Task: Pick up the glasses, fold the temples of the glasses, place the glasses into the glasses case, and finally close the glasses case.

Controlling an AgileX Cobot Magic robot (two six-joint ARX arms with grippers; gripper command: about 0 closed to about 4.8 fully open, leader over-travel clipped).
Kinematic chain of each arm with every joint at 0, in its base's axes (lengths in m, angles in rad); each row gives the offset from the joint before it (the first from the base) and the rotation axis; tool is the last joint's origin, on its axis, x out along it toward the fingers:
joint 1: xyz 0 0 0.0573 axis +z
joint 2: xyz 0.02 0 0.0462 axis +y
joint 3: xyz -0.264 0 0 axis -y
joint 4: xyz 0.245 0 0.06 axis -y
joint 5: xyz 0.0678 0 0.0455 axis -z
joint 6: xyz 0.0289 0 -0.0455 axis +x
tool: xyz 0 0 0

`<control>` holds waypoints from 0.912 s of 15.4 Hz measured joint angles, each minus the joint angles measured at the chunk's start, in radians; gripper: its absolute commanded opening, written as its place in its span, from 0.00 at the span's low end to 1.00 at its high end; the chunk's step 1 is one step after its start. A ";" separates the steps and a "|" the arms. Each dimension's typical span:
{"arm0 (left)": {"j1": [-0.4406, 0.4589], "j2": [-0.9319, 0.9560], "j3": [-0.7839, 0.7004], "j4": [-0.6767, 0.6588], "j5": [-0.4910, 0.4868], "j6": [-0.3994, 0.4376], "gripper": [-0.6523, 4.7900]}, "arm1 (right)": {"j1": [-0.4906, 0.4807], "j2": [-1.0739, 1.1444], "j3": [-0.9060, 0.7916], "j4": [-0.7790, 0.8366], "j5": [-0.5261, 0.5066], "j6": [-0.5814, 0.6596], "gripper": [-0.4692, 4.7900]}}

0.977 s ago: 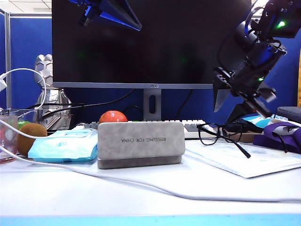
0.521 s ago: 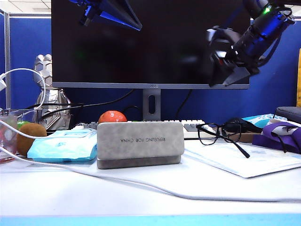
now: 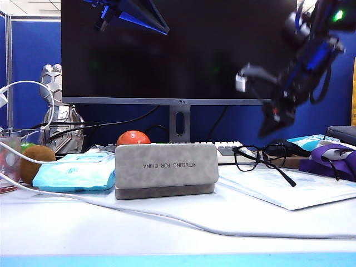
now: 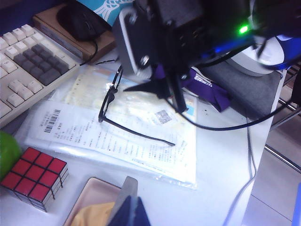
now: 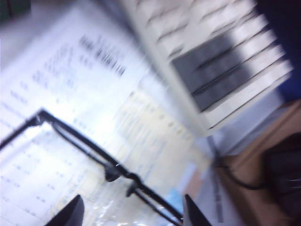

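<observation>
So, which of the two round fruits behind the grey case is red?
The red tomato-like fruit, just behind the grey suede glasses case; the brown fuzzy kiwi sits far left, beside the light-blue wipes pack.

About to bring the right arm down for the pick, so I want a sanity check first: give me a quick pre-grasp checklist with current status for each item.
1. Right gripper jaws open: ok, both fingertips spread apart in its wrist view.
2. Right gripper over the glasses: ok, the frame sits just beyond the fingertips; the gripper hangs in the air above them.
3. Glasses free to lift: ok, they lie on the papers with temples unfolded and nothing on top.
4. Right wrist view sharp enough to align: not ok, it is motion-blurred.
5. Glasses case open to receive: ok, it stands open.
6. Left gripper out of the way: ok, shut, off to the side.
</observation>
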 measured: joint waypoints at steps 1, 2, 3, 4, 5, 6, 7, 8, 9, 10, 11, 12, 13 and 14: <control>0.000 0.000 0.000 0.000 0.000 0.000 0.11 | 0.000 0.005 0.000 -0.001 0.001 -0.001 0.60; 0.000 0.000 0.000 0.000 0.000 0.000 0.11 | 0.000 0.023 0.000 0.002 0.001 -0.008 0.60; 0.000 0.000 0.000 0.000 0.000 0.000 0.11 | 0.000 0.042 0.000 0.003 0.010 -0.024 0.60; 0.000 0.000 0.000 0.000 0.000 0.000 0.11 | 0.000 0.049 0.000 0.003 0.016 -0.027 0.58; 0.000 0.000 0.000 0.000 0.000 0.000 0.11 | 0.000 0.060 0.000 0.003 0.021 -0.035 0.56; 0.000 0.000 0.000 0.000 0.000 0.000 0.11 | 0.000 0.066 0.000 0.007 0.021 -0.050 0.55; 0.000 0.000 0.000 0.000 0.000 0.000 0.11 | 0.000 0.090 0.002 0.050 0.021 -0.057 0.55; 0.000 0.000 0.000 0.000 0.000 0.000 0.11 | 0.000 0.099 0.002 0.060 0.020 -0.058 0.54; 0.000 0.000 0.000 0.000 0.000 0.000 0.11 | 0.000 0.108 0.003 0.064 0.020 -0.060 0.48; 0.000 0.000 0.000 0.000 0.000 0.000 0.11 | 0.000 0.116 0.003 0.064 0.020 -0.060 0.46; 0.000 0.000 0.000 0.000 0.000 0.000 0.11 | 0.000 0.123 0.003 0.065 0.021 -0.061 0.46; 0.000 0.000 0.000 0.000 0.000 0.000 0.11 | 0.000 0.127 0.003 0.067 0.023 -0.061 0.46; 0.000 0.000 0.000 0.000 0.000 0.000 0.11 | 0.000 0.127 0.003 0.069 0.028 -0.060 0.47; 0.000 0.000 0.000 0.000 0.000 0.000 0.11 | 0.000 0.127 0.003 0.071 0.040 -0.061 0.47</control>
